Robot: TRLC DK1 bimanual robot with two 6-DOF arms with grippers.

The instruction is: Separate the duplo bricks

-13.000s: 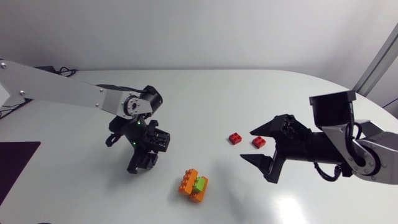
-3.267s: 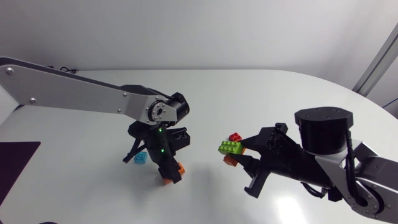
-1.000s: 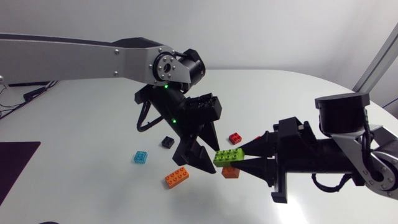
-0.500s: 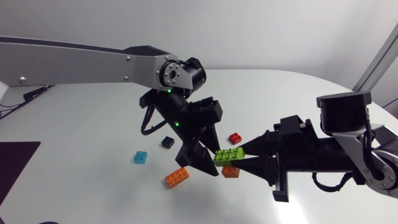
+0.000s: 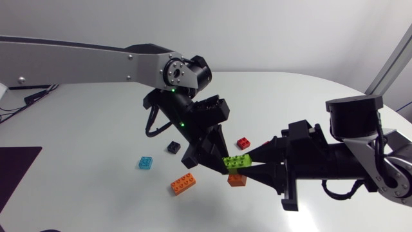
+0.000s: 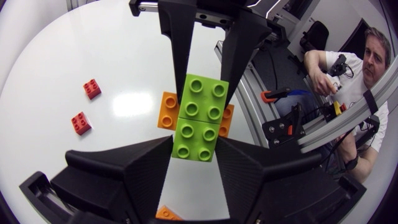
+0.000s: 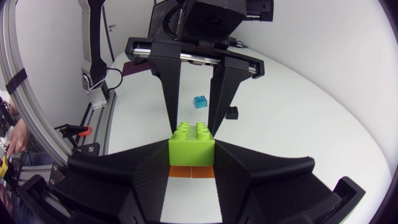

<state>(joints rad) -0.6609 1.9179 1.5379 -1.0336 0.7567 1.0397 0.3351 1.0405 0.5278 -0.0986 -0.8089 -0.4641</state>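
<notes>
Both arms meet over the middle of the table [image 5: 302, 96], and two green duplo bricks [image 5: 237, 162], joined end to end, are caught between them, up off the surface. The right gripper [image 7: 192, 155] has its jaws closed on the pair's right end, one finger on each side. The left gripper [image 6: 194, 149] comes down at a slant from the far left, and its jaws pinch the opposite end, narrow and pressed to both flanks. Directly under the green ones sit two small orange bricks, side by side, poking out on either side of them in the left wrist view; whether green and orange are touching I can't tell. Down on the table, a long orange brick [image 5: 183, 184] lies to the near left, a blue brick [image 5: 146, 163] is farther left, and a black brick [image 5: 173, 147] sits beyond them. A red brick [image 5: 243, 143] rests just past the held piece.
</notes>
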